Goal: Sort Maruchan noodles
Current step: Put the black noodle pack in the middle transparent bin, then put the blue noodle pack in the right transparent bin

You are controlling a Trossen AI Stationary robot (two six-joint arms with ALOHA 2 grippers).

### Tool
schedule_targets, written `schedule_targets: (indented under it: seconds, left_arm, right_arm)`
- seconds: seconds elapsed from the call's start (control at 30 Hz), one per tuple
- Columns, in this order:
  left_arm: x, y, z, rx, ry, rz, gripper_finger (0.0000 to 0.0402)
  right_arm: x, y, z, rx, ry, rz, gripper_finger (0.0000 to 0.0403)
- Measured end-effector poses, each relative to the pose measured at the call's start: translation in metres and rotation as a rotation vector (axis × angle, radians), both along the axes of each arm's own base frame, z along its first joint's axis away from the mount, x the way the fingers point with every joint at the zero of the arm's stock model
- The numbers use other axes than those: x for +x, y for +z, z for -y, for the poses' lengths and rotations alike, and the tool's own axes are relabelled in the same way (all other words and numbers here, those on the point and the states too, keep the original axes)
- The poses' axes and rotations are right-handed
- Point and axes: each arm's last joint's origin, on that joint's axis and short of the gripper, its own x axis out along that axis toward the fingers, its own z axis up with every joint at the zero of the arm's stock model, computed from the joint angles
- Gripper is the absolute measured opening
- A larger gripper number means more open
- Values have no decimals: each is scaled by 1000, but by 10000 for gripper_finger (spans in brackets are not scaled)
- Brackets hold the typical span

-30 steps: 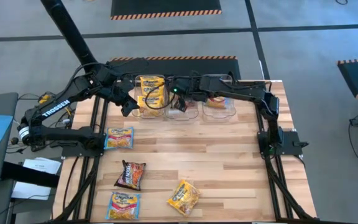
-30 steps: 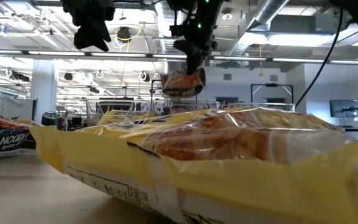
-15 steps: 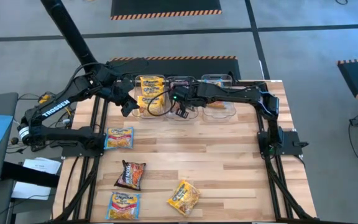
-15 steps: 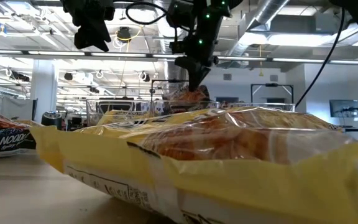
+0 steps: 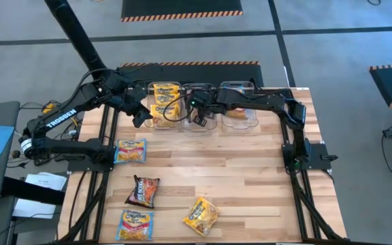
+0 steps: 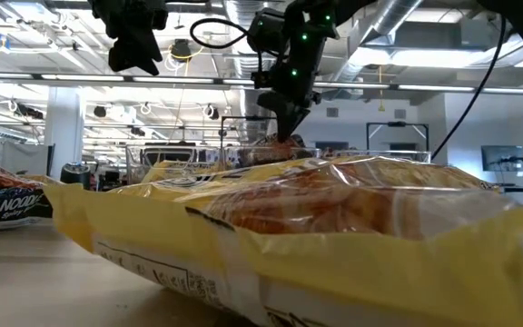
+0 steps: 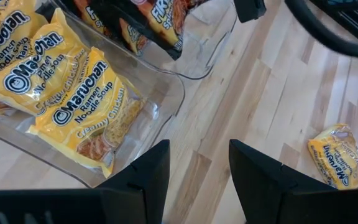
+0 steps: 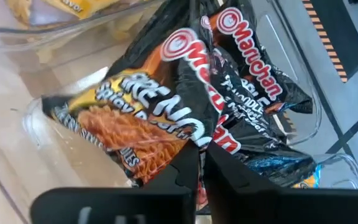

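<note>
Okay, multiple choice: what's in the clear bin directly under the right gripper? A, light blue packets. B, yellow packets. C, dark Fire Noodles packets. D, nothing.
C: the right wrist view shows the right gripper over dark packets lying in the middle bin; the yellow packets fill the neighbouring bin.

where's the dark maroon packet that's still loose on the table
In the high view the dark maroon packet lies on the table's left side, between two blue packets, with a yellow packet to its right.

The wooden table [image 5: 250, 170] carries three clear bins [image 5: 203, 117] and four noodle packets [image 5: 143, 191].
</note>
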Motion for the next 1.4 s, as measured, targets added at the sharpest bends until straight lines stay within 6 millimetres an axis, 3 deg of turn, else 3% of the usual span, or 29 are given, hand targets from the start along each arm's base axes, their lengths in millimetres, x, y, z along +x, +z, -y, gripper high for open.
schedule_targets:
  seconds: [0.53, 0.83, 0.97, 1.2, 1.4]
  left_arm:
    - [0, 0, 0, -14, 14, 3, 151]
    - [0, 0, 0, -29, 29, 6, 151]
    - [0, 0, 0, -52, 42, 13, 151]
    - [-1, -2, 6, -201, -11, 35, 151]
    - [-3, -2, 13, -359, -125, 70, 151]
  right_arm:
    - [-1, -1, 6, 115, -22, 71, 158]
    - [1, 2, 6, 478, 45, 216, 162]
    - [2, 3, 5, 550, 57, 247, 159]
    - [11, 39, -5, 658, 158, 355, 158]
    - [19, 81, -30, 622, 282, 420, 157]
